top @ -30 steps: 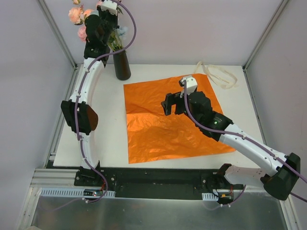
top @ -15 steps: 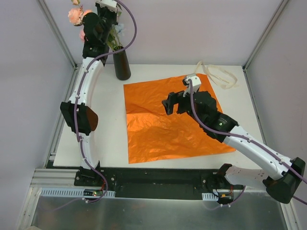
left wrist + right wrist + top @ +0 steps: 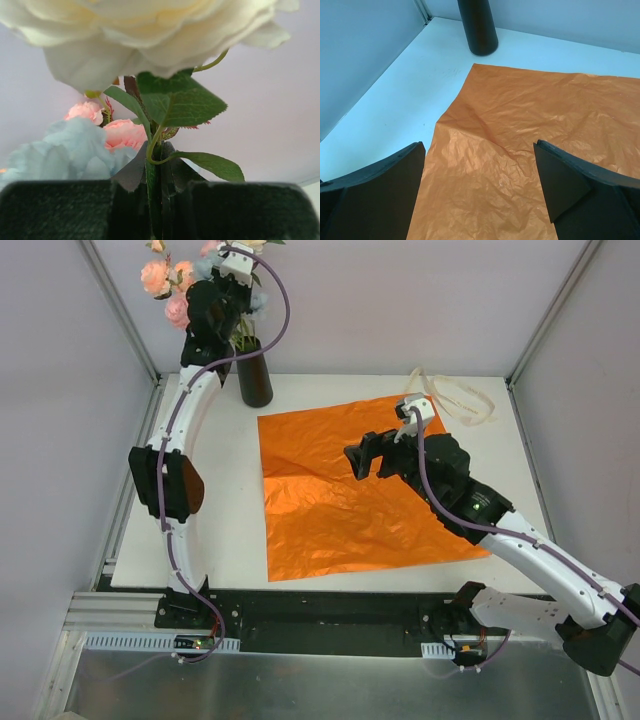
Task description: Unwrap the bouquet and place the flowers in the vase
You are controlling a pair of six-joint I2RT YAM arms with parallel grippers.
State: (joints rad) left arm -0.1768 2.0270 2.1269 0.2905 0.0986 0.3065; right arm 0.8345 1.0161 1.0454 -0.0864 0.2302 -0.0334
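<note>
The white table has a big sheet of orange paper lying flat and open on it. The flowers are out of the paper, so the unwrapping looks done.

The right gripper hangs over the paper with its jaws spread wide. It holds nothing.

The left arm reaches up high at the far left corner. The left gripper has its jaws pressed together on one green stem, just under the leaves.

The black vase stands upright near that corner, just beside the paper's far edge. The flowers are up in the air above the vase. The stems seem to point down to its mouth, but I cannot tell if the ends are inside.

A cream ribbon lies on the far right side, touching the paper's corner.

What could go wrong? The vase is tall and thin. If the stems push on its rim from the side, it could tip over. If the jaws let go too soon, the heavy top could make the flower fall out. A stem could also slide down outside the mouth.
</note>
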